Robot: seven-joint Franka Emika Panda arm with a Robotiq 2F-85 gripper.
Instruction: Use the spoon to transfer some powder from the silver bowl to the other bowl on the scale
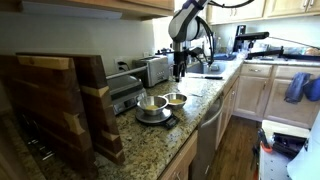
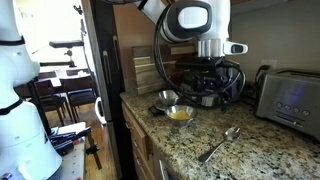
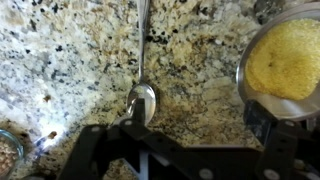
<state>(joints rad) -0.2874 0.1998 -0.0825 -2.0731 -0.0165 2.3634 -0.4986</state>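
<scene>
The silver bowl (image 3: 243, 72) sits at the right edge of my wrist view, and a flat bed of yellowish powder (image 3: 285, 60) covers its bottom. In an exterior view the other bowl (image 1: 150, 107) stands on the black scale (image 1: 156, 120), just beside the silver one. Its inside looks pale, and I cannot tell whether anything lies in it. Both bowls are on the granite table (image 2: 250, 160).

The spoon (image 3: 141, 98) lies flat on the table, apart from both bowls, and I see no powder in it. In the wrist view the silver bowl is to its right, near it but not touching.

Wooden cutting boards (image 1: 60, 100) lean upright at the left of that exterior view. A toaster (image 2: 290, 98) stands by the wall, well clear of the spoon. A glass rim shows in the lower left corner of my wrist view, but its contents are too blurred to name.

My tool (image 3: 185, 132) hangs above the table with its jaws spread wide and nothing between them. Only air lies between the tool and the spoon.

In the wrist view the spoon's long axis runs top to bottom. Its bowl end is nearest the tool, a little left of centre, and the handle points away toward the top edge. In an exterior view it lies on a diagonal, handle toward the table's front edge.
</scene>
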